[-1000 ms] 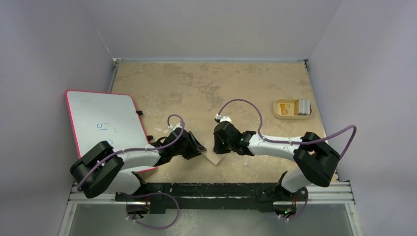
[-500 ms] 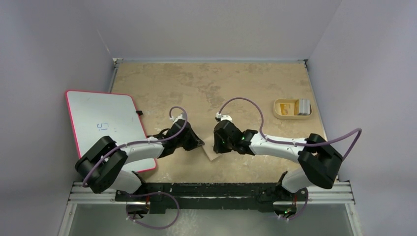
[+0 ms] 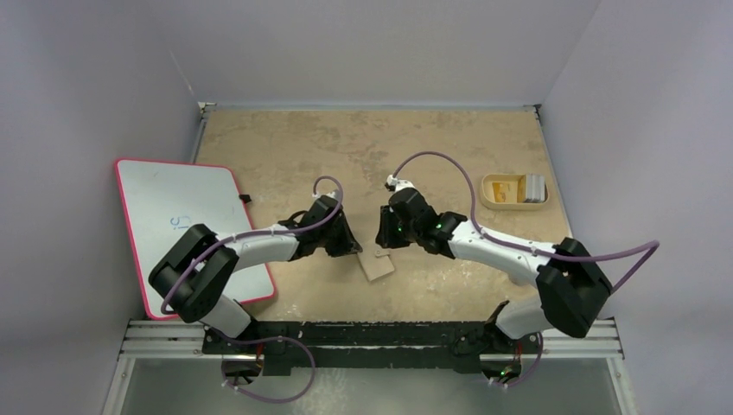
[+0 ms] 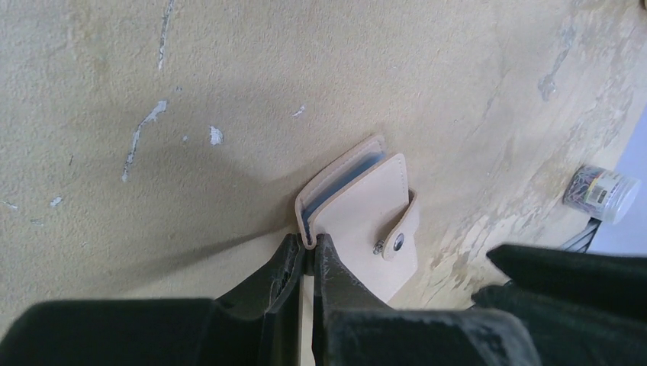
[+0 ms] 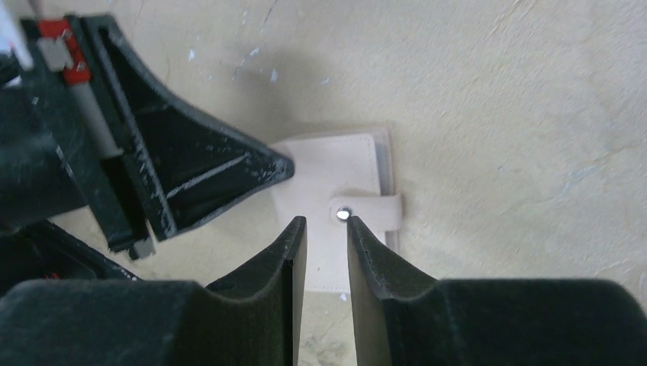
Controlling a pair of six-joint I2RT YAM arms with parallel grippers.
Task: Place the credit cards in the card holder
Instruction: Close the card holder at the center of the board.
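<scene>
Near the arm bases, the card holder (image 3: 377, 264) lies on the table (image 3: 346, 156). The left gripper (image 4: 309, 255) has just clamped shut on its cover corner, so opening can begin. The right gripper (image 5: 324, 223) hovers over the snap (image 5: 344, 213), jaws slightly parted, empty. Card slots are hidden; the snap's fastening is unclear. Farther right, the credit cards (image 3: 529, 188) sit in a tray (image 3: 494, 192).

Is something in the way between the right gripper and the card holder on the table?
Nothing visible. The right gripper hangs just over the card holder, its tips by the snap strap. The left gripper pinches the holder's edge, off to the side.
</scene>
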